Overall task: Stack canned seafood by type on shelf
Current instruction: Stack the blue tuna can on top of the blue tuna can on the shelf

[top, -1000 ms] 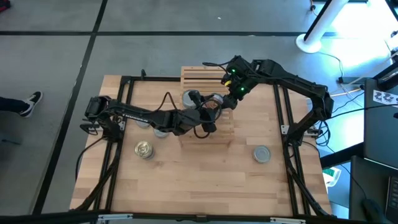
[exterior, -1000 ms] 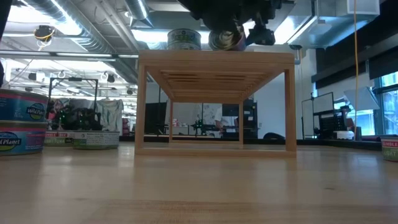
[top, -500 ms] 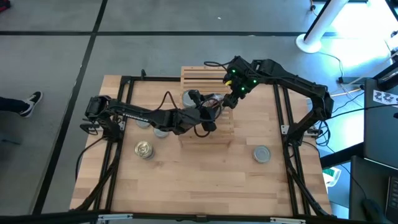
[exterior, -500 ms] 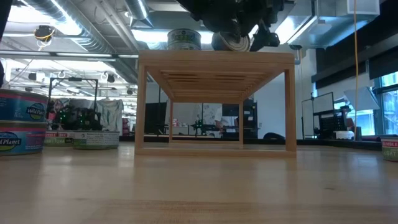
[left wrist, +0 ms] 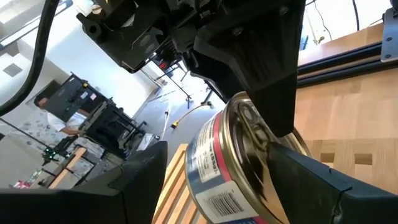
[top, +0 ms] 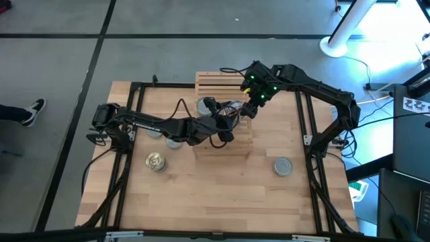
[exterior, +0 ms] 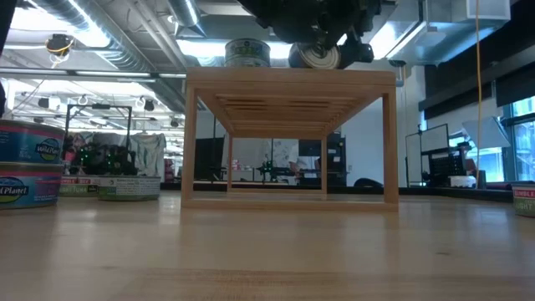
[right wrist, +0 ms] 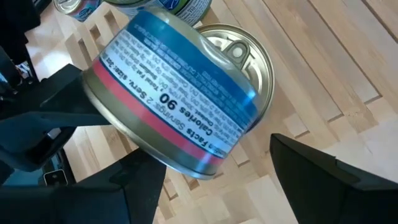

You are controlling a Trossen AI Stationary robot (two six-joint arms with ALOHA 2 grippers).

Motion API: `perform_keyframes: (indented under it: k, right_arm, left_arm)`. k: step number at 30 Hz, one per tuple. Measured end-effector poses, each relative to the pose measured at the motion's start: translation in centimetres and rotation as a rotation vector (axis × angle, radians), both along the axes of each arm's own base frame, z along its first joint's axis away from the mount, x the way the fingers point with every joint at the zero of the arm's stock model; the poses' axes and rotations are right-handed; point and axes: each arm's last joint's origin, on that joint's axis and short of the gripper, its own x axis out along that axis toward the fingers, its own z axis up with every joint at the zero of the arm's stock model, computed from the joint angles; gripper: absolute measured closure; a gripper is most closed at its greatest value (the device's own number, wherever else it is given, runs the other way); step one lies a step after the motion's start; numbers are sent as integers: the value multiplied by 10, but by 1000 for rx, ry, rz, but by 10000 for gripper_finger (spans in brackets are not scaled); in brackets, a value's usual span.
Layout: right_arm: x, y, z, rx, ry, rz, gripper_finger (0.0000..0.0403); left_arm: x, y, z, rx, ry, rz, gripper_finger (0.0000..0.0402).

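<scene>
Two grippers meet over the shelf (top: 225, 138): the left gripper (top: 230, 115) grips a tilted ring-pull tin (left wrist: 239, 158) in wide-spread fingers (left wrist: 140, 177), while the right gripper (top: 247, 109) stands open around it, beside an upright tin (exterior: 247, 53) on top.

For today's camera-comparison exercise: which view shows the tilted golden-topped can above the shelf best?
The right wrist view: the golden-topped can fills it, its label plain. The left wrist view shows it between dark fingers, the low view only its round end above the shelf, the high view barely.
</scene>
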Motion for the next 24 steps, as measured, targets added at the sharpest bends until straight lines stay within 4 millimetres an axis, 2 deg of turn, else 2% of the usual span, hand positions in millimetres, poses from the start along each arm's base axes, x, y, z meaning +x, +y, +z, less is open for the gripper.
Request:
perform_keyframes:
  k: [8, 16, 24]
  right_arm:
    - [0, 0, 0, -122, -22, 176, 120]
    - [-1, -3, -1, -332, 8, 337, 120]
    - [2, -3, 1, -398, -54, 465, 120]
  left_arm:
    - [0, 0, 0, -15, -16, 3, 130]
    - [0, 0, 0, -14, -15, 2, 130]
    - [0, 0, -1, -10, -3, -7, 130]
